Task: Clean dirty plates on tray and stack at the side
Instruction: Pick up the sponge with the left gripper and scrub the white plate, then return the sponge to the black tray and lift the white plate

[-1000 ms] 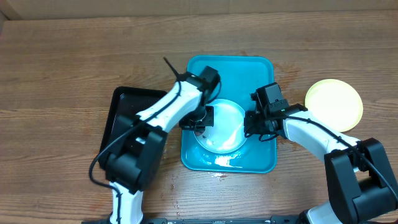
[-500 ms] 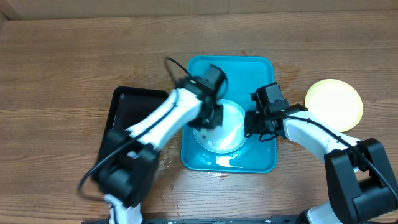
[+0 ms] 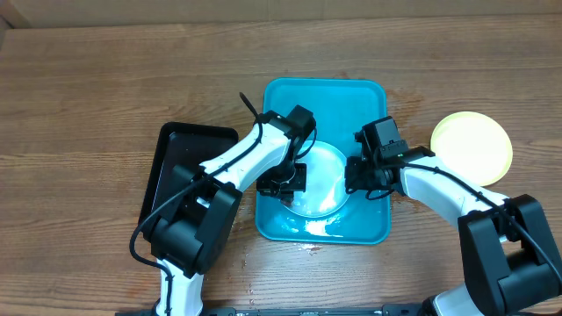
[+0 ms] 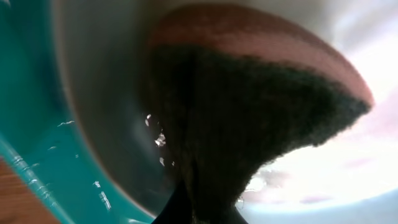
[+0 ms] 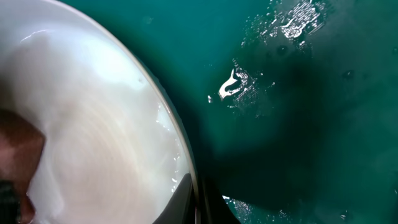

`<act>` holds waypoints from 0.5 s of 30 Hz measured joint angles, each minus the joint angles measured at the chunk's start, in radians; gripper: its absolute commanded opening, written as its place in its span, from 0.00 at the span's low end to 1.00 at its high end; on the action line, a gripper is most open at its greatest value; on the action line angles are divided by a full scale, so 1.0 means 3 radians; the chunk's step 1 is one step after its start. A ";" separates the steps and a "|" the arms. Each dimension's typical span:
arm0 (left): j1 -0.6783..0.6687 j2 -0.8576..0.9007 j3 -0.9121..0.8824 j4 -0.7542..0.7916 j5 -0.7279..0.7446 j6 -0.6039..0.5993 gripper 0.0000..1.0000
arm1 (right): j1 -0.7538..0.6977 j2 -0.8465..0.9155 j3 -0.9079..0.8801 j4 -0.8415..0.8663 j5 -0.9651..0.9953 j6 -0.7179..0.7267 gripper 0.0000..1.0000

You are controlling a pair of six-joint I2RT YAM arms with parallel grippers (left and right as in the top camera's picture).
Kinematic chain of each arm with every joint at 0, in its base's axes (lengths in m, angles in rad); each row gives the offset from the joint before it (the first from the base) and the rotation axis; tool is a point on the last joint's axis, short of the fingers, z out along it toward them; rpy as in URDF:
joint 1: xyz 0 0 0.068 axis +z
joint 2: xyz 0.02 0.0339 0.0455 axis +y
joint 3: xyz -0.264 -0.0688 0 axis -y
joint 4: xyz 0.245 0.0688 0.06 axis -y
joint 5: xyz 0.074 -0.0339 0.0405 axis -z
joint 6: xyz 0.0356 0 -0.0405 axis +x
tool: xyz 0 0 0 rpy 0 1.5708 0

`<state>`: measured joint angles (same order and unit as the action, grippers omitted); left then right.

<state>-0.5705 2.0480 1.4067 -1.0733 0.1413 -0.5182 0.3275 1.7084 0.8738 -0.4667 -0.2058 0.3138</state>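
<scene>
A pale mint-white plate (image 3: 323, 180) lies in the wet turquoise tray (image 3: 329, 96). My left gripper (image 3: 283, 183) is shut on a sponge with a dark scouring face and a pink back (image 4: 249, 118), pressed on the plate's left part (image 4: 99, 93). My right gripper (image 3: 358, 175) is shut on the plate's right rim (image 5: 186, 168), one finger on each side of the rim. A pale yellow-green plate (image 3: 471, 147) lies on the table at the right. A third plate is not visible.
A narrow black tray (image 3: 176, 167) lies left of the turquoise tray, partly under my left arm. Water drops lie on the tray floor (image 5: 292, 74) and on the table by its front edge (image 3: 307, 247).
My left gripper with the sponge has moved from the plate's upper left down toward its lower left. The right gripper and the plate have stayed put.
</scene>
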 measured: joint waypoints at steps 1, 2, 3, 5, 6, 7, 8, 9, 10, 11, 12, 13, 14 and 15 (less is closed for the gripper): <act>0.0003 0.0000 0.0022 -0.0036 -0.0070 -0.0025 0.04 | 0.0001 0.0000 0.0000 0.0001 -0.0006 0.0000 0.04; 0.0011 0.0000 0.0041 -0.0075 -0.0139 -0.0051 0.04 | 0.0011 0.0000 0.0000 0.0005 -0.0028 0.0001 0.04; 0.0018 0.0000 0.0050 -0.0090 -0.0169 -0.0064 0.04 | 0.0018 0.0000 0.0000 0.0004 -0.0043 0.0003 0.04; 0.0042 -0.0010 0.0070 -0.0102 -0.0214 -0.0086 0.04 | 0.0025 0.0001 0.0000 0.0005 -0.0052 0.0000 0.04; 0.0058 -0.0042 0.0070 -0.0088 -0.0207 -0.0075 0.04 | 0.0025 0.0001 -0.0003 0.0006 -0.0052 0.0001 0.04; 0.0076 -0.0084 0.0070 -0.0071 -0.0187 -0.0055 0.04 | 0.0024 0.0001 -0.0001 0.0005 -0.0052 0.0003 0.04; 0.0098 -0.0142 0.0066 -0.0042 -0.0141 -0.0018 0.04 | 0.0025 0.0001 -0.0003 0.0005 -0.0053 0.0000 0.04; 0.0122 -0.0237 0.0061 0.0005 -0.0072 0.0006 0.04 | 0.0025 0.0001 -0.0003 0.0005 -0.0052 0.0003 0.04; 0.0145 -0.0351 0.0061 0.0046 -0.0014 0.0018 0.04 | 0.0024 0.0001 -0.0003 0.0004 -0.0052 0.0003 0.04; 0.0175 -0.0511 0.0061 0.0075 0.0032 0.0034 0.04 | 0.0024 0.0001 -0.0003 0.0004 -0.0051 0.0001 0.04; 0.0215 -0.0711 0.0061 0.0074 0.0052 0.0056 0.04 | 0.0024 0.0001 -0.0003 0.0004 -0.0050 0.0000 0.04; 0.0249 -0.0865 0.0062 0.0039 0.0052 0.0069 0.04 | 0.0024 0.0001 -0.0003 0.0001 -0.0046 0.0001 0.04; 0.0312 -0.1085 0.0065 -0.0028 0.0029 0.0081 0.04 | 0.0024 0.0001 -0.0003 0.0000 -0.0042 0.0001 0.04; 0.0375 -0.1260 0.0072 -0.0108 -0.0020 0.0081 0.04 | 0.0024 0.0001 -0.0001 -0.0004 -0.0039 0.0001 0.04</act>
<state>-0.4580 1.6699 1.4284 -1.1057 0.1352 -0.4938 0.3347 1.7088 0.8734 -0.4679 -0.2176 0.3141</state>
